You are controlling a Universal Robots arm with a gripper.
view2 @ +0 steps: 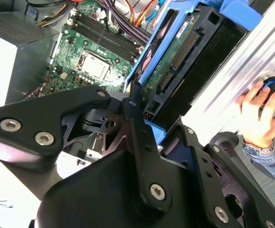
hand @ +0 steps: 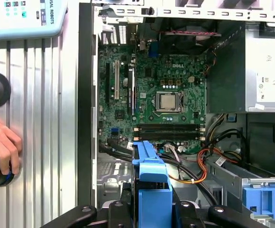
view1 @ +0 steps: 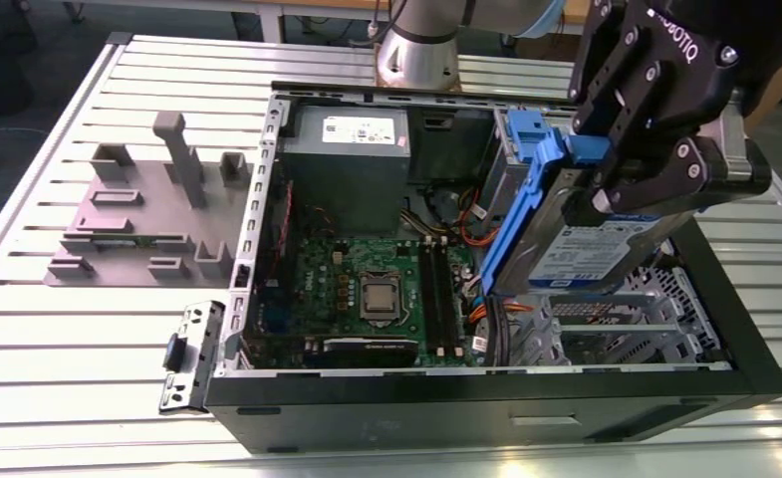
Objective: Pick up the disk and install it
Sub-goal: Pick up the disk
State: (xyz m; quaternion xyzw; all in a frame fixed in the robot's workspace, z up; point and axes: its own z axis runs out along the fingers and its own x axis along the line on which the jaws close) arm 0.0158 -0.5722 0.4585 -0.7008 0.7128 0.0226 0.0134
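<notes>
Gripper (view1: 637,174) sits closest to the lens at upper right of the exterior view, clenched on the disk (view1: 590,239) w/ its blue bracket (view1: 530,199). I'm holding the drive on edge, tilted, above the right side of the open PC case (view1: 497,393), label side toward the camera. So pick looks done; I'd call this the carry/insert stage, disk not yet seated.

Next move, as I judge it, calls for lining the drive up w/ the grey metal drive cage (view1: 617,329) at lower right of the case and keeping the bracket square to it.

In the way: orange and black cables (hand: 199,166) run across center-right of the first wrist view, near the bay. Motherboard (view1: 371,289) and grey power supply (view1: 351,149) sit to the left. A person's hand (hand: 2,149) rests on a black knob at left edge of the first wrist view, on the slatted table (view1: 72,329), outside the case.
</notes>
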